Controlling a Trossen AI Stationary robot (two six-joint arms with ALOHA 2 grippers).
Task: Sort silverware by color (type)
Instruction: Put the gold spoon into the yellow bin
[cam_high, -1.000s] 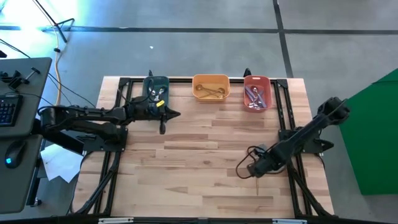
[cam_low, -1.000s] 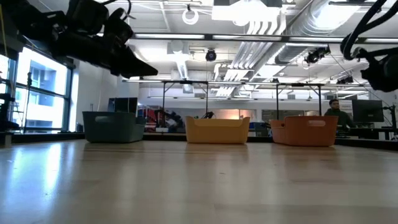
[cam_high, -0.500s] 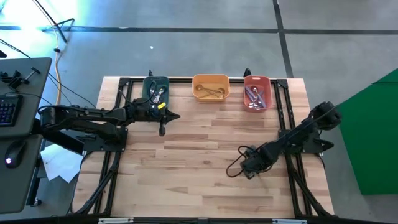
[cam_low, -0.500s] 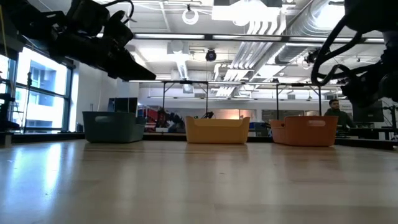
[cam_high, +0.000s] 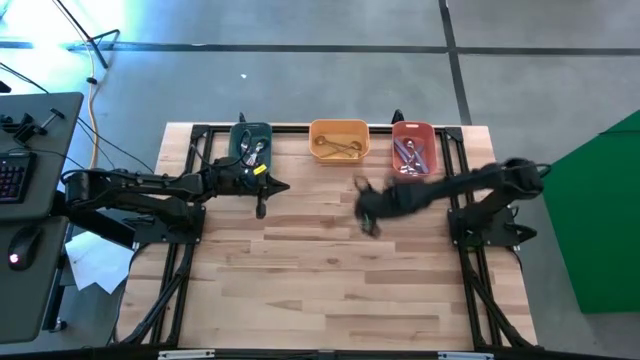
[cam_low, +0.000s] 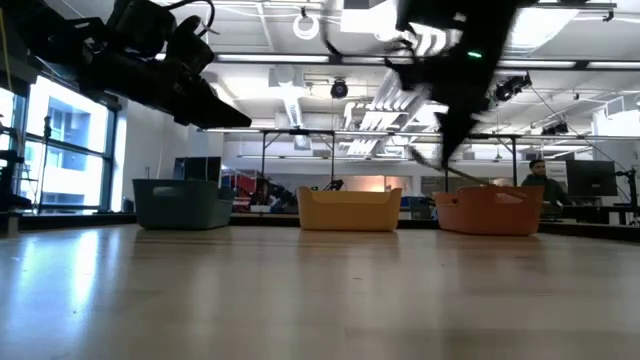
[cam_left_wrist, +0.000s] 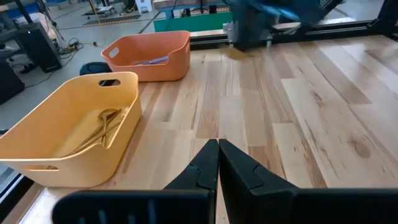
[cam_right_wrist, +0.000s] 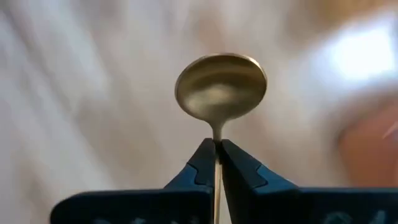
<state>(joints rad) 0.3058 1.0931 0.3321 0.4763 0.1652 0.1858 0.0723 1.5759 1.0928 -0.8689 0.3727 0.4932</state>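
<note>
My right gripper (cam_right_wrist: 216, 152) is shut on a gold spoon (cam_right_wrist: 221, 84) and hangs blurred above the table's middle (cam_high: 366, 208), in front of the bins; the low view shows it high up (cam_low: 450, 125). My left gripper (cam_left_wrist: 217, 155) is shut on nothing and hovers in front of the teal bin (cam_high: 250, 140). Along the far edge the teal bin, a yellow bin (cam_high: 338, 135) and a red-orange bin (cam_high: 412, 135) each hold silverware. Gold pieces (cam_left_wrist: 102, 127) lie in the yellow bin. My right gripper pinches the gold spoon's slim neck (cam_right_wrist: 216, 132) just behind the bowl between its two fingers. The handle runs back along the fingers and the bowl sticks out past their tips. The spoon is lifted clear of the table.
A dark frame (cam_high: 455, 200) runs around the tabletop's sides. A desk with a keyboard and mouse (cam_high: 20, 190) stands off the left edge. A person (cam_low: 540, 180) sits in the room far behind the bins. Bare wood (cam_high: 320, 290) fills the near half.
My right gripper has swung fast from the table's near right part up and toward the far edge and the left, ending in front of the bins with the gold spoon carried along.
</note>
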